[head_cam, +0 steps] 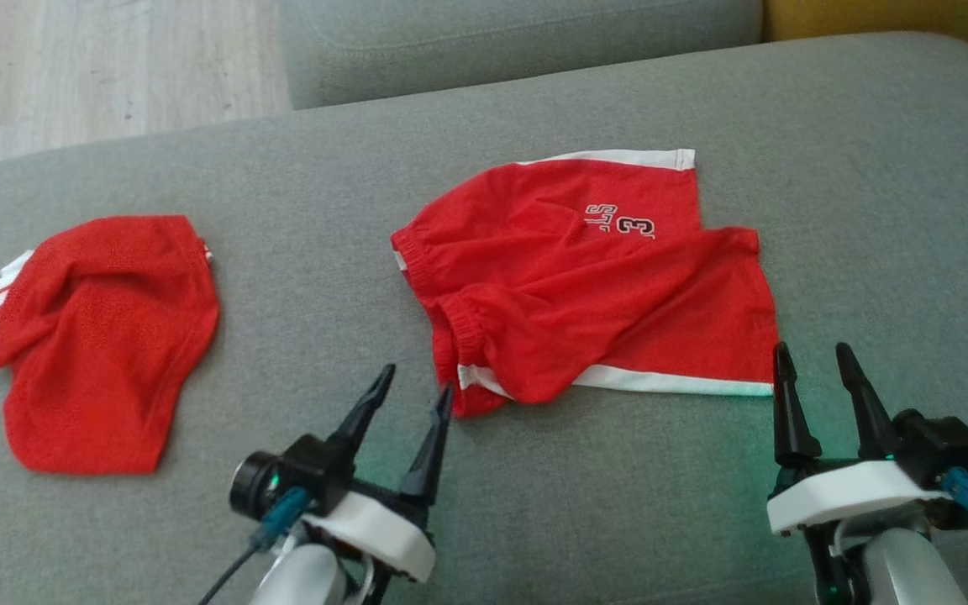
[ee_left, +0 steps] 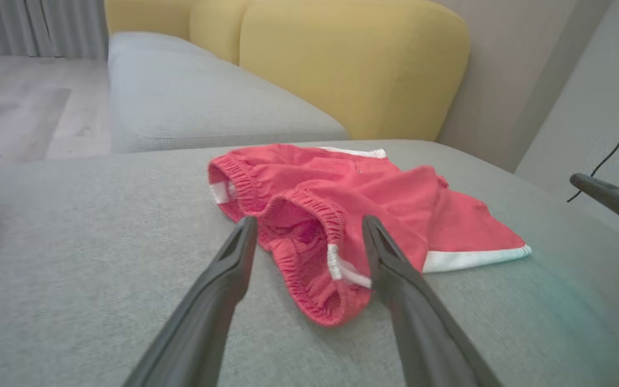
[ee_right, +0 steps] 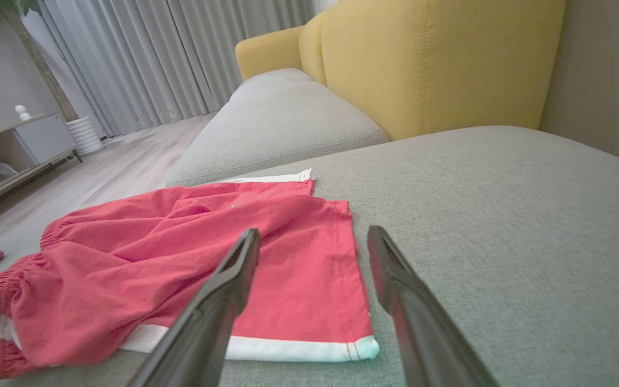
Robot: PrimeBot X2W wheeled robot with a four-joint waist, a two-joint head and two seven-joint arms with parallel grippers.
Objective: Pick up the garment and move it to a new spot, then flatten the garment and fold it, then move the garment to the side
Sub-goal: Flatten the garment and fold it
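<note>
Garment (head_cam: 593, 277), red shorts w/ white trim: crumpled, mid grey cushion (head_cam: 870, 168). L gripper (head_cam: 417, 380): jaws apart, empty, by waistband end. R gripper (head_cam: 812, 349): jaws apart, empty, by hem corner. 2nd red garment (head_cam: 97, 336): well apart, left. Yellow backrest (ee_right: 438, 64): beyond.

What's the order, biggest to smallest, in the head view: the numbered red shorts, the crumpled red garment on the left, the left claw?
1. numbered red shorts, spread widest.
2. crumpled red garment, clearly smaller.
3. left claw, smallest, though it sits nearest the camera, so it looks larger than it really is.
</note>
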